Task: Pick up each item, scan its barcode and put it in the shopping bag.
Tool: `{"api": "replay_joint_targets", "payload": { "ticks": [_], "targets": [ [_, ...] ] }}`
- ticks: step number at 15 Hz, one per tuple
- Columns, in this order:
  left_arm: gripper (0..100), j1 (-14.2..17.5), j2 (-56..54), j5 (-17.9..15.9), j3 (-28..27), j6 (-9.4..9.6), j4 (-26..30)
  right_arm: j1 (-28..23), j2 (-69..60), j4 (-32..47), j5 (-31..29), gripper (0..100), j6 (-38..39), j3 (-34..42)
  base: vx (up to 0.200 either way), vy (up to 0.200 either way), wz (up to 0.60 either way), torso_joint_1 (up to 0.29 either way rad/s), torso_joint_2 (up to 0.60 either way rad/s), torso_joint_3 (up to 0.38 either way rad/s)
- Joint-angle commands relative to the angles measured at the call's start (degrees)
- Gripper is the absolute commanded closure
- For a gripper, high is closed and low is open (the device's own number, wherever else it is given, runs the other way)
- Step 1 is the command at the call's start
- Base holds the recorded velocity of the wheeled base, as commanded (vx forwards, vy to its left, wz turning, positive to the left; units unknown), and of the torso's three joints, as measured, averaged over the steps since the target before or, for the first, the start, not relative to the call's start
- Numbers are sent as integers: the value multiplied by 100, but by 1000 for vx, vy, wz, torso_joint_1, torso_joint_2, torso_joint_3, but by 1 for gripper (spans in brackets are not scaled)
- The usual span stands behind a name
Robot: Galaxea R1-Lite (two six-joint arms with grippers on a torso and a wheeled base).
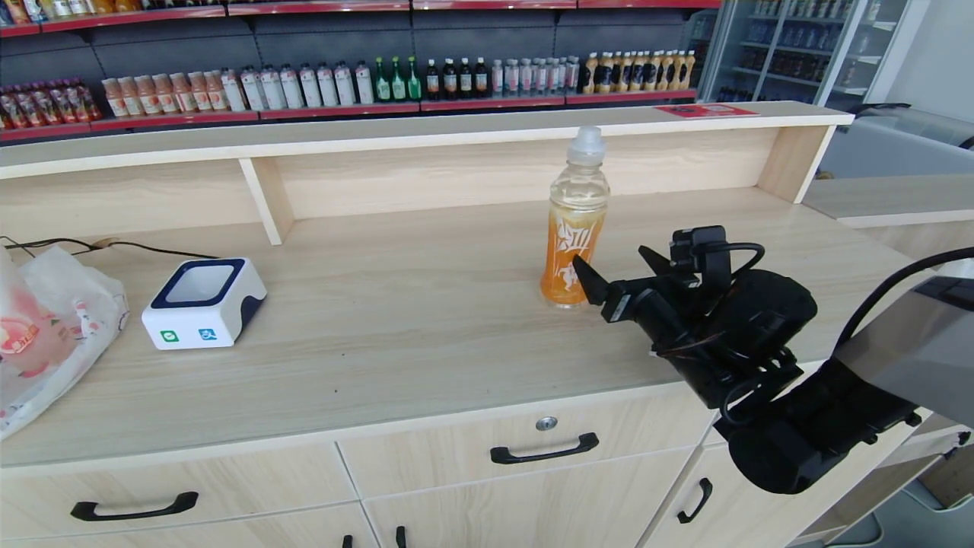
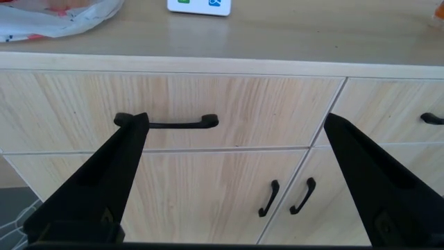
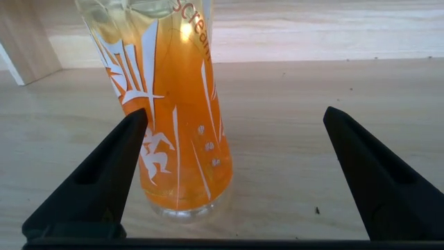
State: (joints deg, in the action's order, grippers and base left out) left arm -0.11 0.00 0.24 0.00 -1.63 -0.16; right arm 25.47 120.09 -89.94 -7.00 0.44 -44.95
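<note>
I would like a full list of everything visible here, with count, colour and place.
bottle: one, orange drink, white cap, upright on the counter, right of middle.
scanner: one, white with dark blue rim, on the counter's left part.
shopping bag: one, white with red print, at the counter's left edge.
counter: one, light wood.
drawer handles: several, black, below the counter.
shelf bottles: many, mixed colours, behind.
right gripper: one, black, jaws open, near the bottle, not holding it.
left gripper: one, black, jaws open, low, facing the drawer handles.
</note>
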Motion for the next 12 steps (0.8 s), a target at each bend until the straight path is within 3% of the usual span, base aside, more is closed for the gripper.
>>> {"api": "replay_joint_targets", "payload": {
  "ticks": [1, 12],
  "targets": [
    [0, 2, 0, 2, 0, -4, -2, -24, 14, -6, -3, 0, 0, 12, 0, 0, 0, 0, 0, 0],
    [0, 2, 0, 2, 0, -4, -2, -174, -38, -6, -3, 0, 0, 47, 0, 0, 0, 0, 0, 0]
  ]
}}
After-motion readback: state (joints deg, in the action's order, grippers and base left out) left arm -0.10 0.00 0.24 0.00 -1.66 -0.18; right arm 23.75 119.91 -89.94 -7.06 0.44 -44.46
